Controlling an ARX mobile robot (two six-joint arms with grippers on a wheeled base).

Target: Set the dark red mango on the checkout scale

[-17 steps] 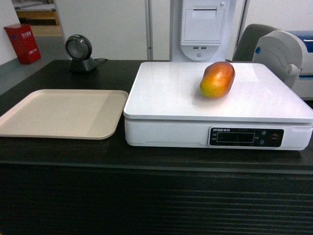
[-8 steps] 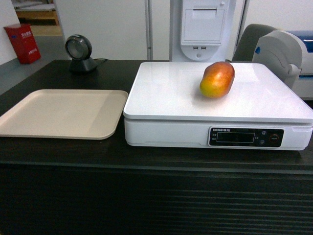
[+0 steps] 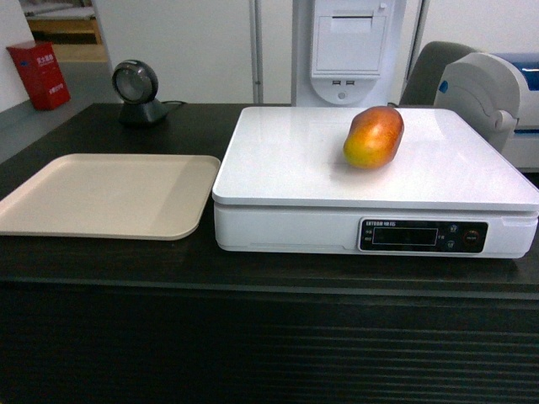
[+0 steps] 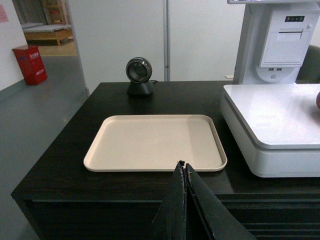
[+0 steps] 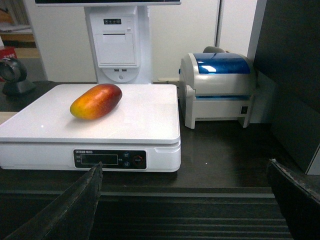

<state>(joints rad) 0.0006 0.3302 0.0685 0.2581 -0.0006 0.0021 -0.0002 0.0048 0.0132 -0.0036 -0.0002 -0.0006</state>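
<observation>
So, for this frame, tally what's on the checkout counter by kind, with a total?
Mango: 1
Scale: 1
Beige tray: 1
Barcode scanner: 1
Label printer: 1
Total: 5

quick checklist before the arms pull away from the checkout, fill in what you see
1. Dark red mango lies on the scale platform: ok.
2. Mango free of both grippers: ok.
3. Right gripper open, fingers wide apart: ok.
4. Left gripper shut, empty, in front of the beige tray: ok.
5. Scale display reading: cannot tell.
6. Scale sits flat on the checkout: ok.
</observation>
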